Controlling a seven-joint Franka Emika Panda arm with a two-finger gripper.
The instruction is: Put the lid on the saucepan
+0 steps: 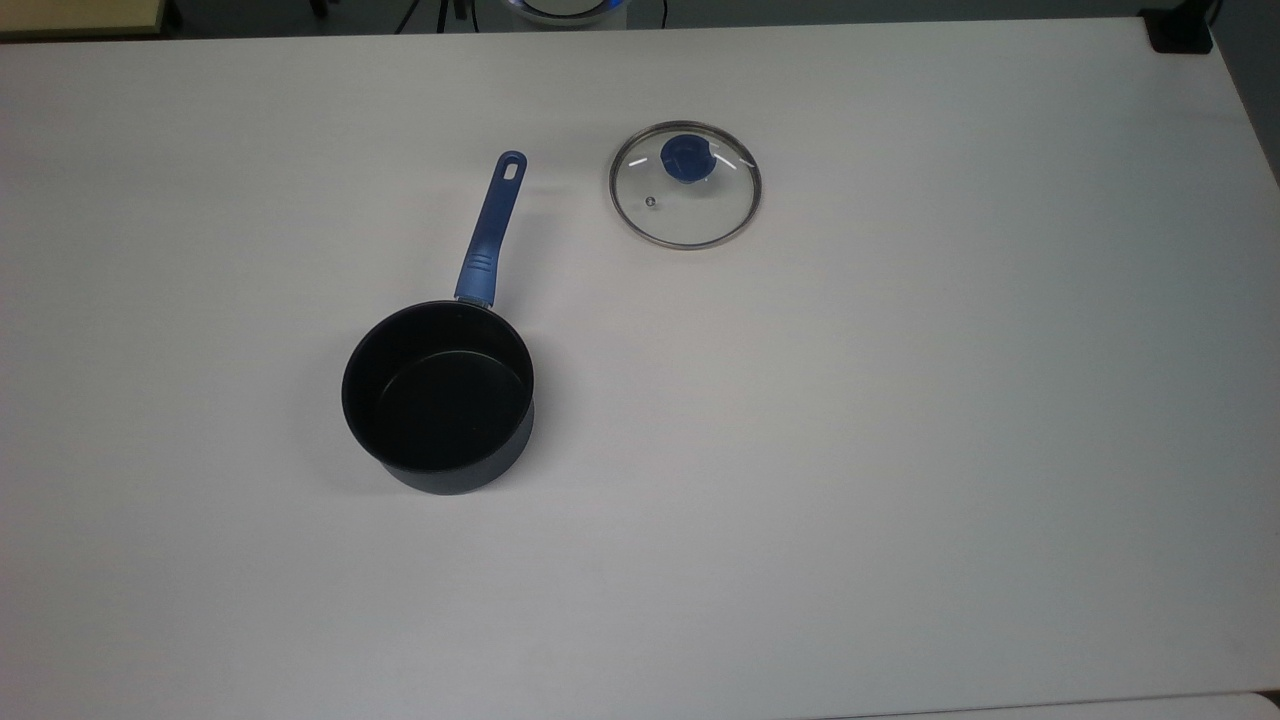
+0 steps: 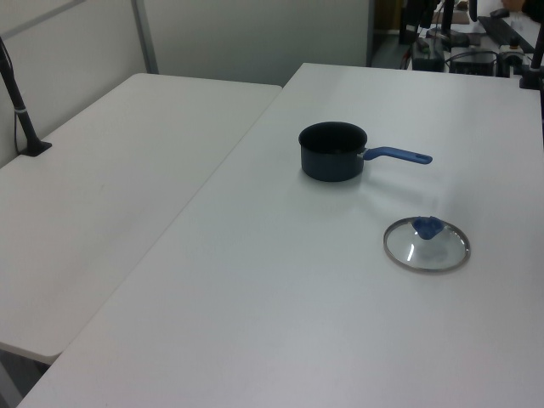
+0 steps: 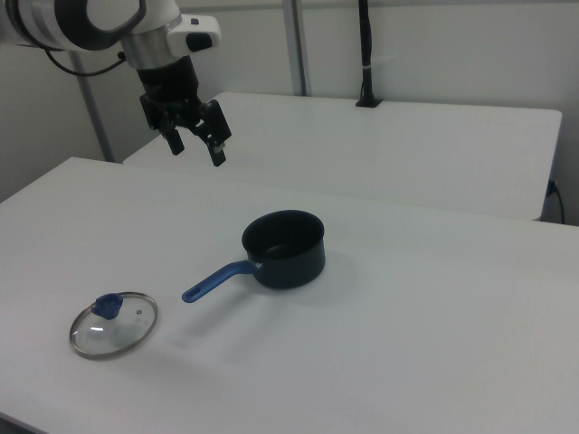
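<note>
One lid (image 3: 113, 325) flat on table, well below open, raised jaws.

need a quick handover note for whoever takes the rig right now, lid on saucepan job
Gripper: jaws open, empty, raised high above the table, away from both items.
Saucepan: upright and empty on the white table, blue handle pointing toward the top view's upper edge.
Lid: glass with a blue knob, lying flat on the table, knob up, apart from the saucepan, to the top view's upper right of it.
Done: nothing yet; the lid is untouched.
Left: come down over the knob, grip it, lift, carry the lid over the saucepan, set it on the rim, release.
</note>
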